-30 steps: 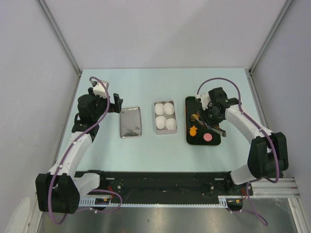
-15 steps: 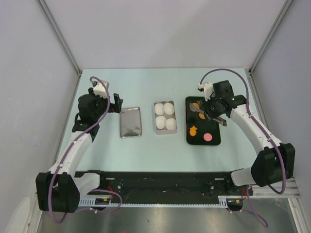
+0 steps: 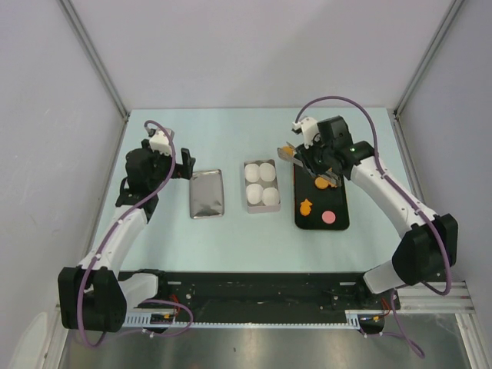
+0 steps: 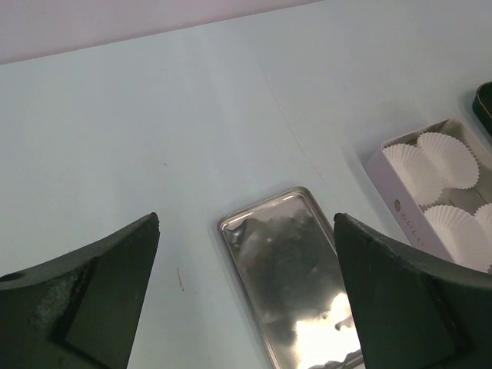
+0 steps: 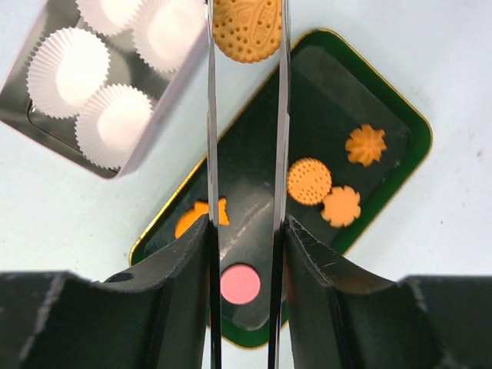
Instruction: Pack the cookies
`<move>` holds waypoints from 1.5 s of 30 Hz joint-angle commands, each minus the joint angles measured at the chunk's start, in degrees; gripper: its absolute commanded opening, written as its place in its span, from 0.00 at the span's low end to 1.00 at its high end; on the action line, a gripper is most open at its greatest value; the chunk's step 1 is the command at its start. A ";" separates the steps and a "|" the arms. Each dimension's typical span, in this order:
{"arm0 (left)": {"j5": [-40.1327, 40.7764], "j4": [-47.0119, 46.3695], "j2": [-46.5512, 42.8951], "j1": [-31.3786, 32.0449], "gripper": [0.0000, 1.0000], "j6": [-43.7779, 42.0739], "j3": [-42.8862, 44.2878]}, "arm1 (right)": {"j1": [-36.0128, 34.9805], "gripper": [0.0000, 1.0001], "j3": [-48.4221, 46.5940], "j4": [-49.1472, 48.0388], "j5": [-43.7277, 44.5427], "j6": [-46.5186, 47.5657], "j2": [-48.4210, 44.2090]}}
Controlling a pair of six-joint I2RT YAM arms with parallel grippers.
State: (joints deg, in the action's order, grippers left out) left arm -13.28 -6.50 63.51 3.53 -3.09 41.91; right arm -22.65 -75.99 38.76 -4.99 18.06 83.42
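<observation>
Our right gripper (image 3: 287,153) pinches one round orange cookie (image 5: 246,29), raised between the cup box (image 5: 165,115) and the dark tray (image 5: 323,100) where the other cookies (image 5: 309,181) lie; our left gripper (image 4: 246,227) hangs wide open, empty, over the desk (image 4: 154,115)

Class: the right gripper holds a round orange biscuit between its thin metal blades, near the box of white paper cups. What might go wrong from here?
1. The round orange dotted cookie is pinched only at its edges, between the right gripper's thin blades; it may twist loose and drop onto the pale blue table.
2. The white fluted paper cups sit close together in the silvery box; the blades might snag and tip one.
</observation>
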 commanded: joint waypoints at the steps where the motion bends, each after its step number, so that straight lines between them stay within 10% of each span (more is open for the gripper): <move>1: -0.35 -3.52 -0.05 0.25 1.00 -1.13 -0.16 | -2.21 0.33 -3.55 -4.40 -0.10 0.13 2.27; 45: -0.08 -3.34 -1.89 0.34 1.00 -1.48 -1.22 | -8.28 0.35 -4.35 -4.93 0.42 0.74 12.47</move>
State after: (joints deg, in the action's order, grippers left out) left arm -13.23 -7.66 63.29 3.62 -3.51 41.04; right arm -30.55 -77.71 34.15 -5.34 18.11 95.83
